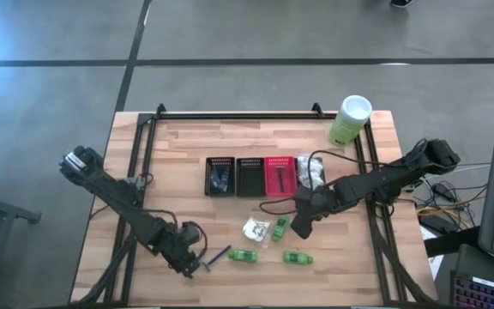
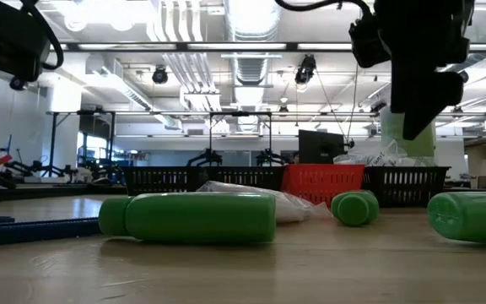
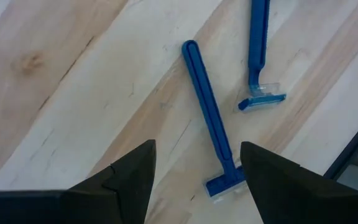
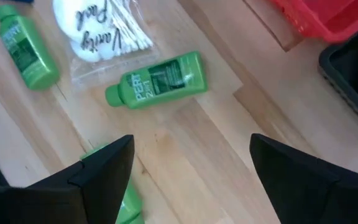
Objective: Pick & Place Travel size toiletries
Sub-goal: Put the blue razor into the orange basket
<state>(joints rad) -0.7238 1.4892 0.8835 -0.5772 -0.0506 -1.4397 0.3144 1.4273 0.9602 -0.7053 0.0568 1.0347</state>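
The travel size toiletries look light: the hard, round green bottle (image 4: 156,79) may roll, so the open right end effector (image 4: 191,171) should pinch across its body, while the open left end effector (image 3: 197,171) hovers over the thin razor (image 3: 211,130).

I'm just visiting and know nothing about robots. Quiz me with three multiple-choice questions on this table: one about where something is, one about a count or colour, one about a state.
1. Where does the large pale-green canister stand?
A. at a far corner of the table, on the right arm's side
B. inside the red basket
C. beside the left gripper

2. How many green bottles lie loose on the wood?
A. one
B. three
C. six

3. How do the left gripper's fingers stand?
A. shut on a bottle
B. shut on a packet
C. open, holding nothing

Answers:
1 A: the high view shows it upright at that corner, beyond the baskets.
2 B: one bottle lies by the white packet, and two more lie nearer the table's front edge.
3 C: the left wrist view shows a blue razor lying on the wood in the gap between the spread fingers.
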